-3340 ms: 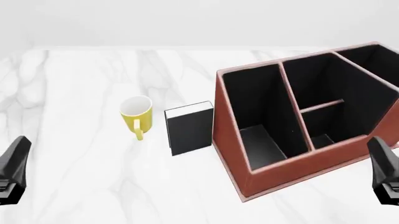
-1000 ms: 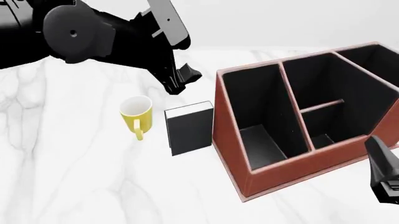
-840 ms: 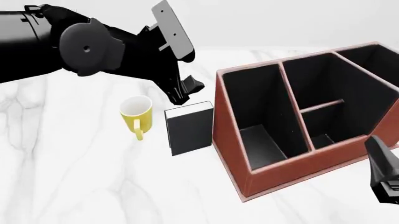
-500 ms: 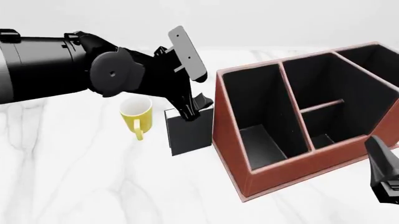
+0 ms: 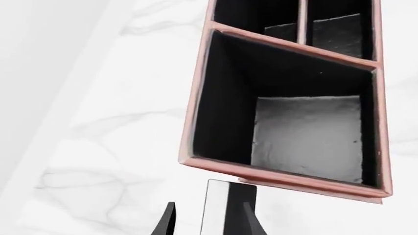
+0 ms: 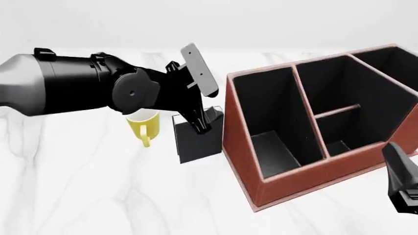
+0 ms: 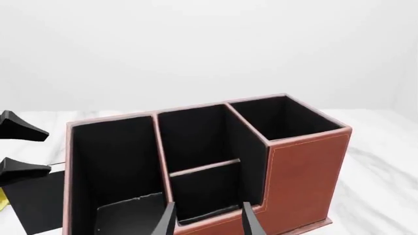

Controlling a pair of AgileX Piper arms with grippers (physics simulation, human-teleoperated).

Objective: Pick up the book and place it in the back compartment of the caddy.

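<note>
Book (image 6: 199,139) stands upright on the table (image 6: 98,186), broad black cover facing the camera, long axis vertical. Tight slot: caddy (image 6: 307,161) wall just beside its right edge, yellow mug (image 6: 142,123) close on the left; open marble in front. Left gripper (image 6: 203,119) is at the book's top edge, fingers (image 5: 168,223) parted and straddling it, not visibly clamped. Right gripper (image 7: 207,220) spread, empty, facing the caddy.
</note>
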